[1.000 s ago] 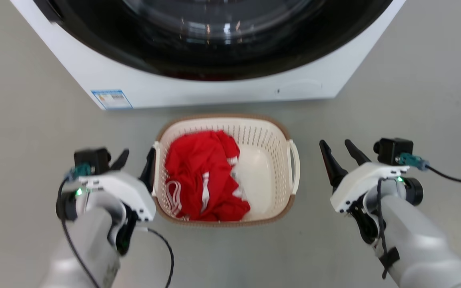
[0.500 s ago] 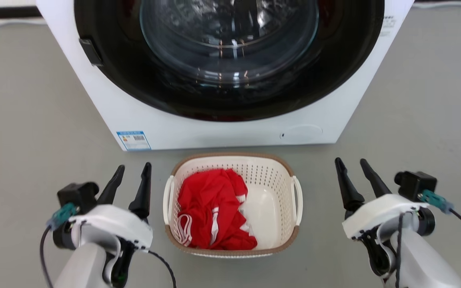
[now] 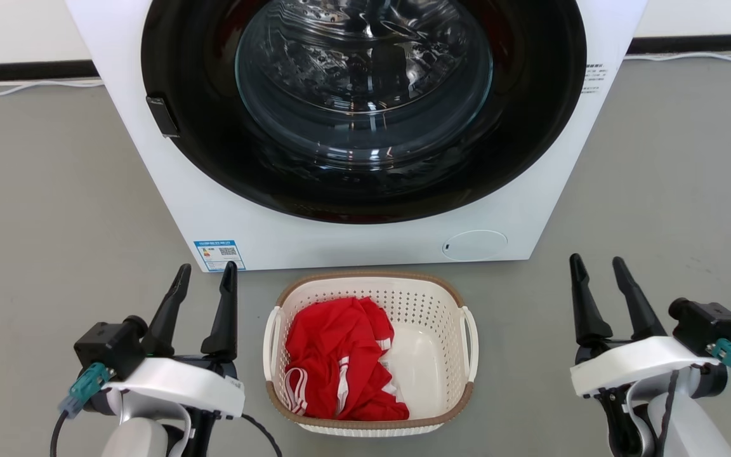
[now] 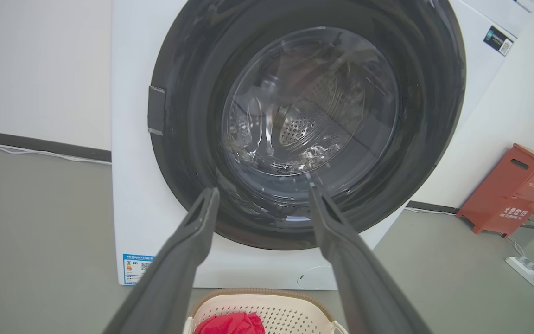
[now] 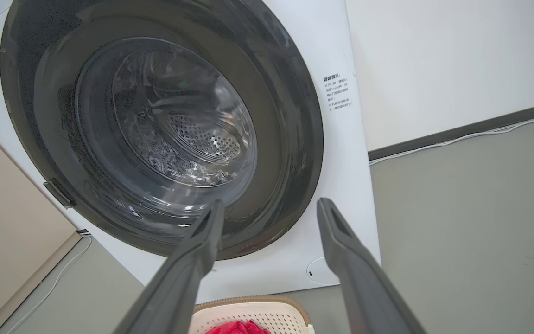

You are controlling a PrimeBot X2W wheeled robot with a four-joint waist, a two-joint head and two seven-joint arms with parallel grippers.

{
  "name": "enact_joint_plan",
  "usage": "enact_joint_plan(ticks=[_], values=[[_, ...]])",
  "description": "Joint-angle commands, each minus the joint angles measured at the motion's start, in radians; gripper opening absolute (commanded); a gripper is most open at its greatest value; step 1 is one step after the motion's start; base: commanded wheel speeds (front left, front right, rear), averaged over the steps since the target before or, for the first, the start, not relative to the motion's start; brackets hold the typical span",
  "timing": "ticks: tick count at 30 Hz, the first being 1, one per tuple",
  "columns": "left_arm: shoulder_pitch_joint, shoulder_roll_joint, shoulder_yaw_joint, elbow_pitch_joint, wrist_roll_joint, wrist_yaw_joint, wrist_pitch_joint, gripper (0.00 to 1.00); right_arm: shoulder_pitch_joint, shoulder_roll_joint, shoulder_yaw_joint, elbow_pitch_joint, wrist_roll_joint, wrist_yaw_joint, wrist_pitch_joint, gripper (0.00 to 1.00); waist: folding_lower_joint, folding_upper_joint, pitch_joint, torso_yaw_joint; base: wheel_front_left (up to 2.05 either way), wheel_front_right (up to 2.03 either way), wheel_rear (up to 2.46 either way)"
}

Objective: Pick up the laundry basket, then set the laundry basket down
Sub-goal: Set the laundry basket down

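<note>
Both grippers are empty right now. The left gripper (image 3: 207,268) has its two dark fingers spread a moderate way apart with nothing between them, tips pointing toward the washer's bottom edge. The right gripper (image 3: 596,259) is the same deal: fingers parted, holding nothing.

The laundry basket (image 3: 372,277) sits on the grey floor (image 3: 42,209) between them, closer to the left one. The left fingers are near its left handle (image 3: 268,343) but not touching. The right gripper is well apart from the right handle (image 3: 472,343), with a bare strip of floor in the gap. A crumpled red garment (image 3: 334,355) with white trim fills the basket's left half, and the right half shows bare bottom.

The basket's far rim stops just short of the front-loading washing machine (image 3: 353,244), with a thin band of floor between them. The round glass door (image 3: 365,82) looks closed.

Floor is open on both sides of the washer, out to the dark baseboard (image 3: 23,70). In the left wrist view a red box (image 4: 512,190) stands by the wall off to the washer's right, with a white power strip (image 4: 533,278) on the floor near it.
</note>
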Motion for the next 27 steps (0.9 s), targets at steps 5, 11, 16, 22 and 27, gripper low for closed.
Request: enact_joint_plan(ticks=[5,11,16,22,27], values=[[0.024,0.002,0.061,-0.092,0.032,-0.008,-0.006,1.00,0.027,0.016,-0.022,-0.074,-0.045,0.007,-0.013,1.00,0.0000,-0.0001,-0.013,0.001,0.00,0.00,0.00],[0.072,-0.010,0.080,-0.133,0.051,-0.009,-0.006,1.00,0.081,0.027,-0.063,-0.135,-0.081,0.007,-0.013,1.00,0.0000,-0.0001,-0.040,0.009,0.00,0.00,0.00],[0.091,-0.015,0.082,-0.150,0.061,-0.010,-0.006,1.00,0.101,0.032,-0.073,-0.164,-0.112,0.007,-0.013,1.00,0.0000,-0.0001,-0.052,0.007,0.00,0.00,0.00],[0.101,-0.014,0.069,-0.141,0.065,-0.010,-0.006,1.00,0.104,0.035,-0.090,-0.172,-0.150,0.007,-0.013,1.00,0.0000,-0.0001,-0.059,0.003,0.00,0.00,0.00],[0.102,-0.012,0.060,-0.133,0.076,-0.010,-0.006,1.00,0.101,0.037,-0.100,-0.169,-0.172,0.007,-0.013,1.00,0.0000,-0.0001,-0.057,-0.003,0.00,0.00,0.00]])
